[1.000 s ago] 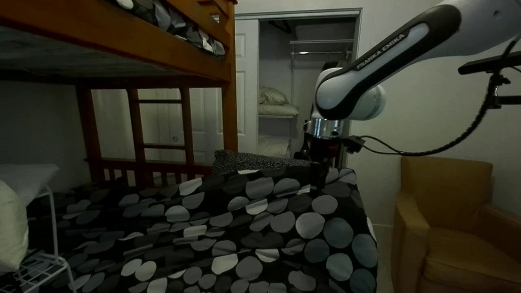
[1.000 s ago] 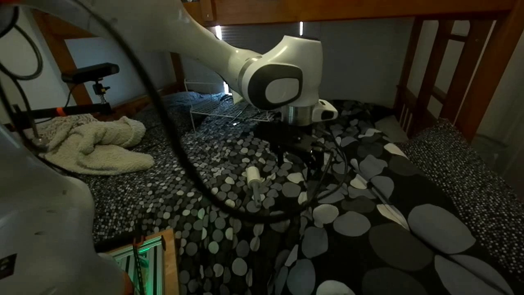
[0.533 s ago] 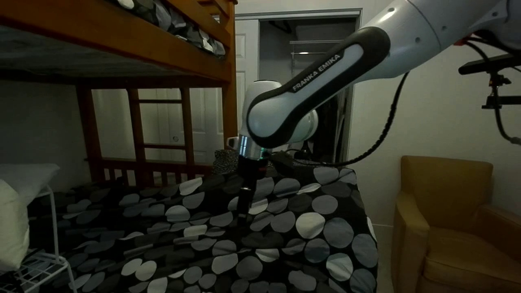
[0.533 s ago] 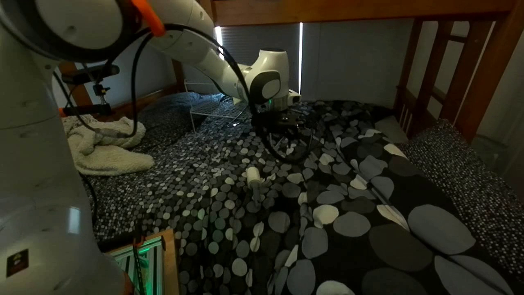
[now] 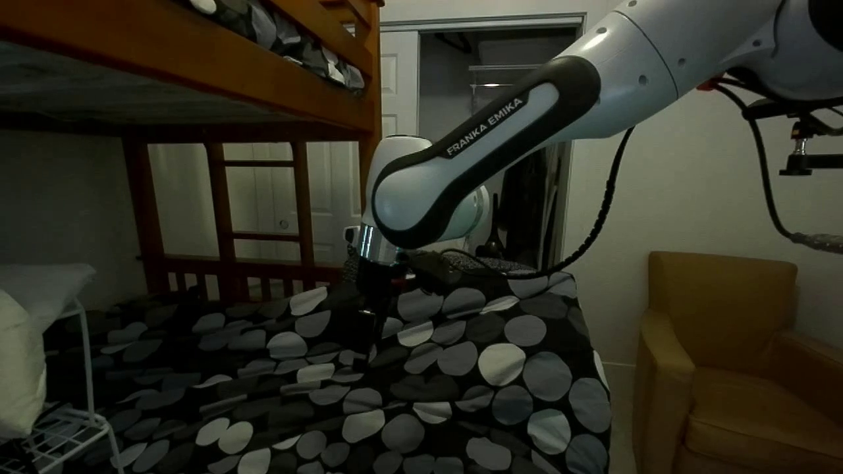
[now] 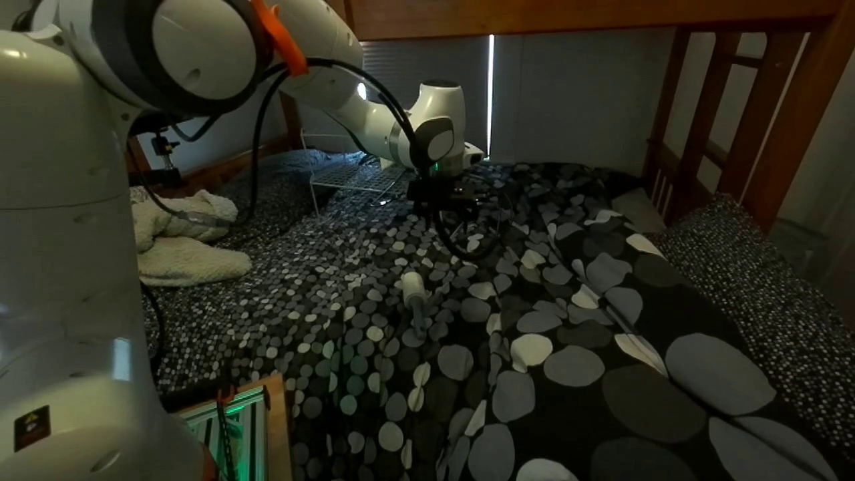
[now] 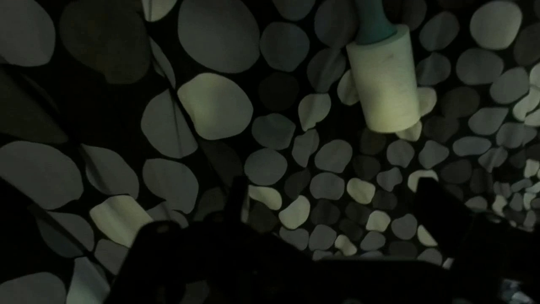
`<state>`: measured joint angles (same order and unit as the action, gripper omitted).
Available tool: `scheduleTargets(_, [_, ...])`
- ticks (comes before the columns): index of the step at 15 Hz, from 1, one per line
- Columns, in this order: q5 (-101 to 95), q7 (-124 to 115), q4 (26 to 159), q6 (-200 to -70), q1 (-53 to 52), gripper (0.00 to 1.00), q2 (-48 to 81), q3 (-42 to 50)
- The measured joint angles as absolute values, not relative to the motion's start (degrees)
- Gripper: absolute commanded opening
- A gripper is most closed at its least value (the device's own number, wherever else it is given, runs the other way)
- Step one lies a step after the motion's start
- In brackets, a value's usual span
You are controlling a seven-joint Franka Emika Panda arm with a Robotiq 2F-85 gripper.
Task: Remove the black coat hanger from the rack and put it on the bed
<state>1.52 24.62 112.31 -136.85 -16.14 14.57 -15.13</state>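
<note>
My gripper [image 5: 365, 355] points down over the bed [image 5: 500, 365] in an exterior view, its tips dark against the cover. In the wrist view the gripper [image 7: 333, 190] has its fingers wide apart, with the patterned bed cover [image 7: 215, 105] between and beneath them. The pale rack [image 5: 87, 368] stands at the lower left in an exterior view, apart from the gripper. The rack [image 6: 354, 179] also shows behind the arm, partly covered by it. I cannot make out the black coat hanger for certain; thin dark shapes show at the rack's lower part.
A lint roller [image 6: 413, 287] lies on the bed; it also shows in the wrist view [image 7: 386, 84]. A cream blanket [image 6: 190, 260] lies near the arm base. The wooden bunk frame [image 5: 370, 197] rises behind. A tan armchair [image 5: 724, 316] stands beside the bed.
The arm has swung across the bed, so the gripper moved left and lower in an exterior view, towards the rack's side. The movement is smaller in the last half second.
</note>
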Motion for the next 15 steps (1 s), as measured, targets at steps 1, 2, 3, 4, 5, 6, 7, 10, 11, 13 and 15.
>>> scheduleTargets(1, [1.3, 20.9, 111.7, -138.7, -16.6, 1.00, 15.3, -15.2])
scheduleTargets(2, [0.9, 17.1, 110.3, -141.2, -17.5, 1.00, 16.8, -15.4])
scheduleTargets(3, [0.2, 13.4, 108.2, -144.1, -18.7, 1.00, 18.8, -15.7])
scheduleTargets(4, [-0.7, 10.3, 105.7, -146.8, -20.1, 1.00, 21.1, -15.9])
scheduleTargets(5, [-1.8, 8.0, 102.7, -149.1, -21.7, 1.00, 23.9, -16.0])
scheduleTargets(6, [-2.4, 6.8, 99.6, -150.6, -23.3, 1.00, 26.6, -16.2])
scheduleTargets(7, [-2.6, 6.7, 96.4, -151.3, -24.6, 1.00, 29.2, -16.7])
scheduleTargets(10, [-2.7, 8.7, 86.7, -150.7, -27.6, 1.00, 37.2, -19.5])
scheduleTargets(11, [-2.7, 9.7, 84.1, -150.4, -28.1, 1.00, 39.5, -20.7])
scheduleTargets(13, [-2.7, 10.6, 81.1, -150.4, -28.8, 1.00, 42.3, -21.4])
scheduleTargets(15, [-2.7, 10.9, 80.1, -150.4, -28.7, 1.00, 43.1, -21.4])
